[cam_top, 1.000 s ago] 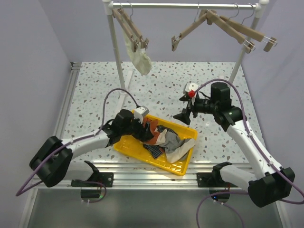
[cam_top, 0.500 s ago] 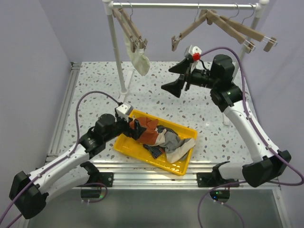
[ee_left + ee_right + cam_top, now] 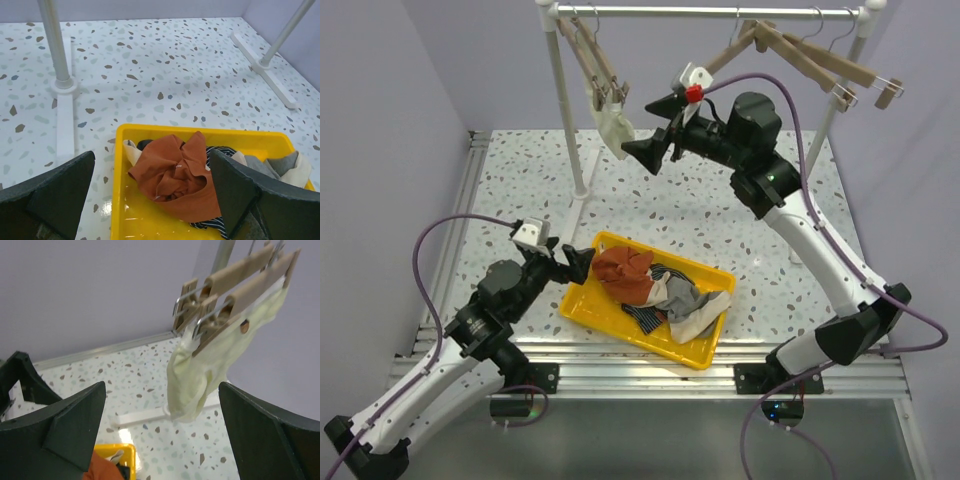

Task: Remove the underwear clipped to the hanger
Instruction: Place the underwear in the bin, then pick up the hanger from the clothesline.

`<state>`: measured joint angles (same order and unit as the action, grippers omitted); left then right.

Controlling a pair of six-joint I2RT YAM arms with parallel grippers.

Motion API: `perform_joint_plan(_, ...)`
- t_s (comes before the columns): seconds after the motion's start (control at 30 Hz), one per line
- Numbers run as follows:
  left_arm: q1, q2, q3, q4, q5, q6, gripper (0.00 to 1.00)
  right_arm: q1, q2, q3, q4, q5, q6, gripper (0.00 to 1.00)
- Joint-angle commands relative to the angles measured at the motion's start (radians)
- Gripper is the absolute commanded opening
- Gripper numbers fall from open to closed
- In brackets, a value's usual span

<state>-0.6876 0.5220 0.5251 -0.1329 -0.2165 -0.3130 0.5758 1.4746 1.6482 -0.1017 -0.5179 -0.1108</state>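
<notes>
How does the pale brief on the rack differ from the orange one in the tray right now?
The pale brief hangs clipped to a wooden hanger, drooping lengthwise; the orange brief lies crumpled in the yellow tray atop other garments. The pale one is cream-green, the other orange-red. Neither is held by a gripper.

Bright, even light from overhead leaves only soft, faint shadows. All three views are sharp except the out-of-focus wrist-camera fingers (image 3: pixel 55 197), and glare streaks the wet-looking yellow tray (image 3: pixel 125 210)

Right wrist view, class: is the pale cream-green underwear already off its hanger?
No. The pale cream-green underwear hangs clipped to a wooden hanger, ahead of the open right gripper.
</notes>
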Motion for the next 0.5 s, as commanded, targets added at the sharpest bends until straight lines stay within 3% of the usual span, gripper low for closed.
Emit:
perform_joint_plan(0.0, 0.003, -0.040, 0.029, -0.045, -0.087, -0.024, 1.00, -0.001, 0.006, 0.139, 0.072, 0.038, 0.100, 0.99)
perform_joint_plan(0.1, 0.003, -0.059, 0.039, -0.068, -0.113, -0.026, 1.00, 0.007, 0.065, 0.270, 0.045, 0.061, 0.227, 0.98)
perform_joint_plan(0.27, 0.003, -0.070, 0.041, -0.062, -0.139, -0.021, 1.00, 0.006, 0.263, 0.646, -0.153, 0.084, 0.373, 0.95)
perform_joint_plan(0.47, 0.003, -0.060, 0.032, -0.047, -0.133, -0.047, 1.00, 0.007, 0.467, 0.910, -0.188, 0.134, 0.496, 0.84)
